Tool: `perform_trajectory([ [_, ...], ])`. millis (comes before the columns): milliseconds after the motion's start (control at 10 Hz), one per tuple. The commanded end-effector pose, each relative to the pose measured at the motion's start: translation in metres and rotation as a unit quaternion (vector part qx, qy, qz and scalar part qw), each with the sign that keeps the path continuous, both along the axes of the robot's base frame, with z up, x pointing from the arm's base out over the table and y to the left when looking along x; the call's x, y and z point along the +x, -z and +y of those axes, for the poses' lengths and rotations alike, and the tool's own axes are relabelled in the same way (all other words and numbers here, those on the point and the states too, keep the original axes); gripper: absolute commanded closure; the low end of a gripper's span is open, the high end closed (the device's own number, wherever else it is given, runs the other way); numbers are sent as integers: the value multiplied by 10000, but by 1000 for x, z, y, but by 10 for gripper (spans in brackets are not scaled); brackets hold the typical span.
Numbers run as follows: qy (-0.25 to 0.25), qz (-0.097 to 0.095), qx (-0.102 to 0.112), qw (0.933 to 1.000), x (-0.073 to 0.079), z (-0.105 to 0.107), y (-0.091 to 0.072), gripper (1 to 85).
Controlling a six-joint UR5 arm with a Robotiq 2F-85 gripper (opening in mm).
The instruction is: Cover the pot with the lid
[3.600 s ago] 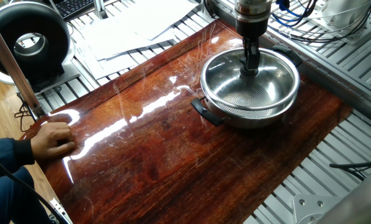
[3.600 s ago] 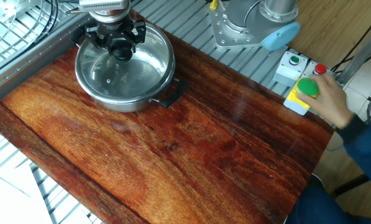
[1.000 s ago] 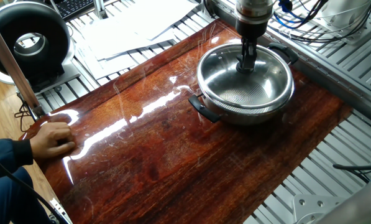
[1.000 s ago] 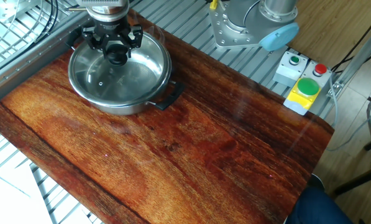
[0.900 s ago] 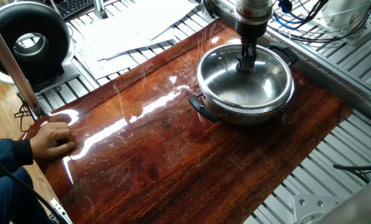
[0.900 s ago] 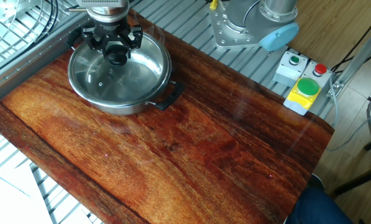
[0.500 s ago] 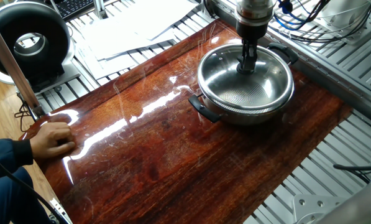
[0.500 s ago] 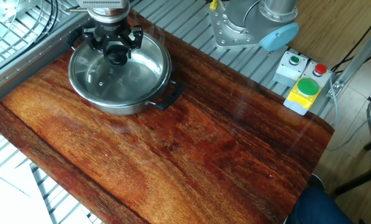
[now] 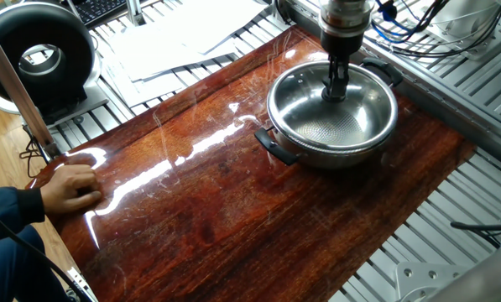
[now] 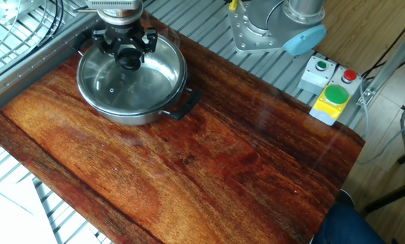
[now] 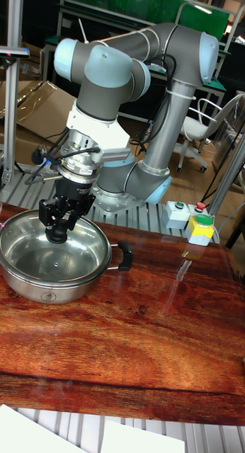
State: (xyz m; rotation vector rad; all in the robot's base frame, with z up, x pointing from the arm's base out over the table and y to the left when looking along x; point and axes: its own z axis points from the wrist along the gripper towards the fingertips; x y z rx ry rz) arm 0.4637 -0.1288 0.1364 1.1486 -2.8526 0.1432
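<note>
The steel pot [image 9: 321,156] stands at the far right of the wooden table, one black handle [image 9: 277,147] pointing forward. The clear glass lid [image 9: 366,101] lies over the pot's mouth, and its steel rim seems to sit on the pot's rim. My gripper [image 9: 336,89] comes straight down over the centre and is shut on the lid's black knob. The other fixed view shows the pot [image 10: 131,115], the lid [image 10: 144,87] and the gripper [image 10: 127,61] at the top left. The tall view shows the pot [image 11: 44,287], the lid [image 11: 74,258] and the gripper [image 11: 57,236].
A person's hand [image 9: 70,189] rests on the table's left corner. A black round device [image 9: 36,54] and papers [image 9: 174,38] lie beyond the table. The button box [image 10: 331,95] and the robot base [image 10: 273,27] stand at the far edge. Aluminium rails surround the table.
Pot, lid and gripper have hardly moved over the last second. 3.6 s ago a hand was on the button box; it is gone.
</note>
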Motion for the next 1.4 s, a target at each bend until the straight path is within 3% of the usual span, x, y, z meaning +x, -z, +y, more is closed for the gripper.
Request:
perform_trajectory([
  [0,78,-27,49,10000,2,4,2,843],
  [400,-20,-140,-19,9999,9,1,3,817],
  [500,-157,-124,4,9998,8,2,4,660],
  [700,-370,-101,59,9992,5,2,5,503],
  [1100,-682,-6,195,9975,4,2,8,337],
  [1300,-782,70,139,9968,1,-2,7,280],
])
